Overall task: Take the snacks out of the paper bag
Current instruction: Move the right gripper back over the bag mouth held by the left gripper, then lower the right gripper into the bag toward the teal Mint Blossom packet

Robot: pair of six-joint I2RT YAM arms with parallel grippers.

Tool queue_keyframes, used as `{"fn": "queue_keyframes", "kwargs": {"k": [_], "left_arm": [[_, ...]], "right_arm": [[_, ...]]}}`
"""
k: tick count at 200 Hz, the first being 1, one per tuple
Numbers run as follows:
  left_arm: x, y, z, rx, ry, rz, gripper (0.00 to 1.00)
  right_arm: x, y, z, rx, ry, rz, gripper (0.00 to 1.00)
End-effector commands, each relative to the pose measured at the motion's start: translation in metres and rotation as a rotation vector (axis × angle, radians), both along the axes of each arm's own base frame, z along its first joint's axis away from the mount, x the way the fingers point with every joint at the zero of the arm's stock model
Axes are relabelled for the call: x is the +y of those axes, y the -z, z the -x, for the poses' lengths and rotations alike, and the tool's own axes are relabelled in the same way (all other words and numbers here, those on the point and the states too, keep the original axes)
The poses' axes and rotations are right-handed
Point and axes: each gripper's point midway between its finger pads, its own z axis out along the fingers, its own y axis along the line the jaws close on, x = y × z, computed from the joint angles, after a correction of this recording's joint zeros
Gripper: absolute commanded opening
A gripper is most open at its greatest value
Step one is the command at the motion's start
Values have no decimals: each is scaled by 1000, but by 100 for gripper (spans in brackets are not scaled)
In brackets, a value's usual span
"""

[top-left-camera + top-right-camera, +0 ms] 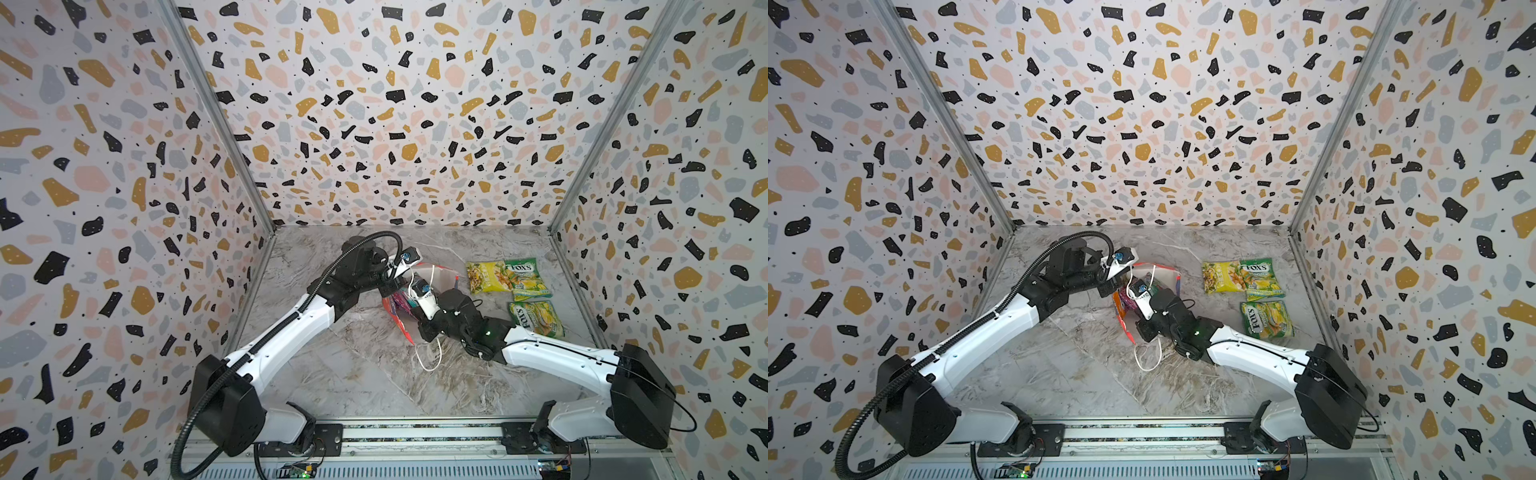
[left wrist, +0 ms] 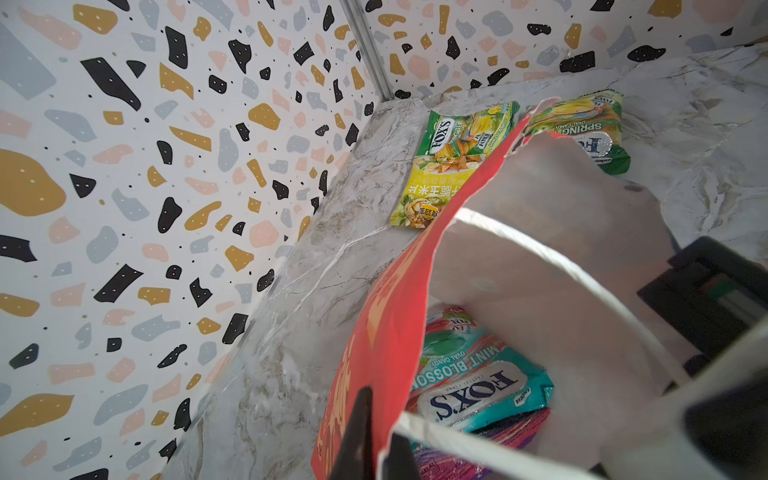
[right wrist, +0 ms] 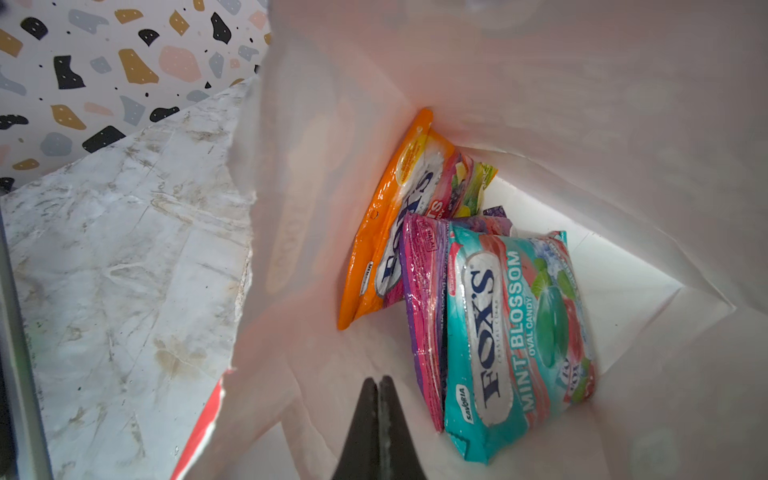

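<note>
The red paper bag (image 1: pixel 400 326) (image 1: pixel 1123 322) lies tilted at the table's middle, its white inside (image 3: pixel 540 83) facing my right wrist camera. My left gripper (image 2: pixel 380 415) (image 1: pixel 392 286) is shut on the bag's red rim wall (image 2: pixel 386 332). My right gripper (image 3: pixel 378 380) is shut and empty, reaching into the bag's mouth just short of the snacks. Inside stand a teal packet (image 3: pixel 515 345) (image 2: pixel 478 386), a purple-pink one (image 3: pixel 424 316) and an orange one (image 3: pixel 395 232). On the table to the bag's right lie a yellow packet (image 1: pixel 484 276) (image 1: pixel 1221 276) and two green packets (image 1: pixel 525 278) (image 1: pixel 536 318).
A white cord handle (image 1: pixel 430 357) (image 1: pixel 1148 359) of the bag trails on the marble table toward the front. Patterned walls close in the table at the back and on both sides. The right arm (image 1: pixel 552 357) stretches close by the nearer green packet.
</note>
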Motion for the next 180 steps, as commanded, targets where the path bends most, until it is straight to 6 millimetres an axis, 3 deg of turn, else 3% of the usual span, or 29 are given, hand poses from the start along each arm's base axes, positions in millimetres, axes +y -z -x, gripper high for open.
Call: {"fn": "queue_keyframes", "kwargs": {"k": [1, 40, 79, 122, 180], "left_arm": [[-7, -27, 1, -70, 38, 54, 0], [-6, -29, 1, -74, 37, 57, 0], [-7, -30, 0, -73, 33, 64, 0], [-8, -30, -1, -68, 31, 68, 0], [-7, -34, 0, -73, 30, 76, 0]], "right_arm": [[-2, -11, -6, -54, 29, -12, 2], [-11, -53, -1, -120, 35, -91, 2], [-17, -85, 21, -201, -57, -175, 2], [3, -45, 48, -182, -250, -64, 1], [12, -18, 35, -176, -244, 39, 1]]}}
